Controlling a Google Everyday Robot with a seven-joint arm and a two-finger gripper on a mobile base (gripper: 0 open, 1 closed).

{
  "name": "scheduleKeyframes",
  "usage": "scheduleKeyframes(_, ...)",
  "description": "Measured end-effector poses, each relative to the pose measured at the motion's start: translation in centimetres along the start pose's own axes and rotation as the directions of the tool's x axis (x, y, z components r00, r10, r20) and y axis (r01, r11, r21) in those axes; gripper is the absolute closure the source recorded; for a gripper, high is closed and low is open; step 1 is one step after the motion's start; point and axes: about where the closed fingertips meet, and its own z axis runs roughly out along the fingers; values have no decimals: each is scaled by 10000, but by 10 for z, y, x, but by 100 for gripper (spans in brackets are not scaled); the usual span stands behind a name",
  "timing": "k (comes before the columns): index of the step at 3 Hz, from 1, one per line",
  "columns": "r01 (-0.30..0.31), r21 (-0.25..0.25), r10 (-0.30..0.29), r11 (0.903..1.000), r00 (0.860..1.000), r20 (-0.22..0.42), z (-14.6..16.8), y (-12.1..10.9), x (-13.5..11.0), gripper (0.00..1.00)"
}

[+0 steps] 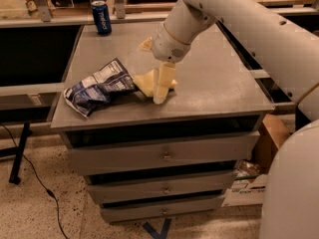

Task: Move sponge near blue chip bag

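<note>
**Camera view: sponge lies against blue chip bag, fingers spread above it**

The gripper (153, 72) is seen over the middle of the grey surface (214, 83), at the end of a white arm (249, 24) that comes in from the upper right. Its fingers are held apart and nothing is clamped between them. One pale finger (162, 85) points down and forward, and its tip is seen at the front edge of the sponge. The other is glimpsed behind the wrist, toward the back left, well clear of the first.

The sponge (144, 81) is found flat on the surface, pale yellow, just under and left of the lowered finger. Whether that finger touches it cannot be told. The sponge's left end is seen right at the near corner of the blue chip bag (97, 87), touching it or almost so.

The bag is laid crumpled near the front left edge of the surface, with its dark blue and white foil turned up.

A blue soda can (101, 17) is stood upright at the back left corner, well apart from the bag and the sponge.

Three closed drawers (164, 156) are stacked below the surface. A cardboard box (266, 133) is seen on the floor to the right, and a black cable (37, 183) is trailed across the speckled floor to the left.
</note>
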Motion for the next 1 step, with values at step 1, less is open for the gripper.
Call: scheduleKeyframes(1,0,-1,0,10000,10000,0,0,0,0,0)
